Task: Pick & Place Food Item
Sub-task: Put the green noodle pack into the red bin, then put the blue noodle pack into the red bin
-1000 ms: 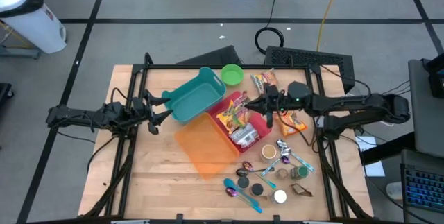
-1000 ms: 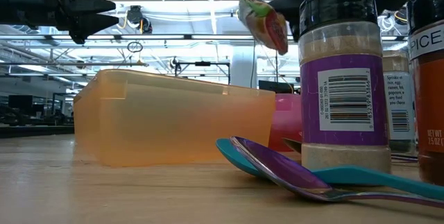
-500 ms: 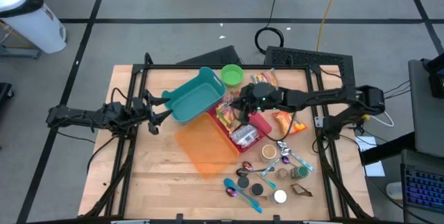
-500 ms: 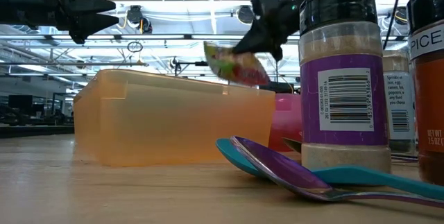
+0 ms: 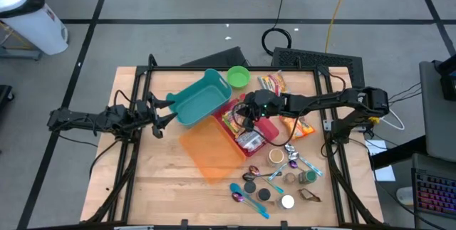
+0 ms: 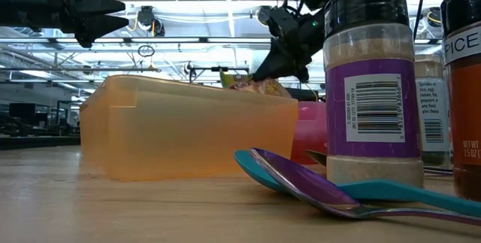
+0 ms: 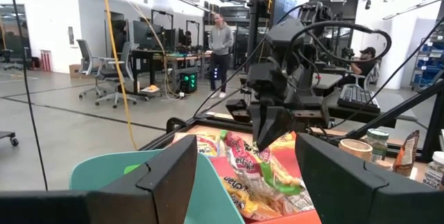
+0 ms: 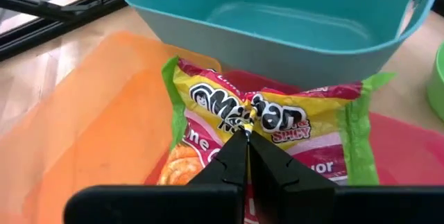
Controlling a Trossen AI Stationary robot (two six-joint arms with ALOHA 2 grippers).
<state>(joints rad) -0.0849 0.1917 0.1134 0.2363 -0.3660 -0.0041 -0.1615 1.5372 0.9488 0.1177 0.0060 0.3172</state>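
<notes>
Over the red bin: right hand [image 5: 247,115] pinches a yellow noodle packet [image 8: 260,123] by its middle seam, fingers fully closed on the wrapper.
Packet position: low over the red bin [image 5: 267,125], which already holds other snack packs; the wrist view shows it lying across the bin's edge, just beside the teal tub [image 8: 291,23] and the orange bin [image 8: 97,120].
Left hand [image 5: 158,116]: waiting at the table's left side, near the teal tub, fingers apart and holding nothing.
Table [image 5: 142,187]: spoons, spice jars and small cups are clustered near the front right, well apart from the work.
Step in hand: placing, by the look of it; the packet is down at the bin and not yet let go.
Next move: likely a release, once the packet rests inside the bin rather than on its rim, followed by a straight lift clear.
Risk: the thin wrapper could cling to the fingertips or slide out over the bin wall into the orange bin.
</notes>
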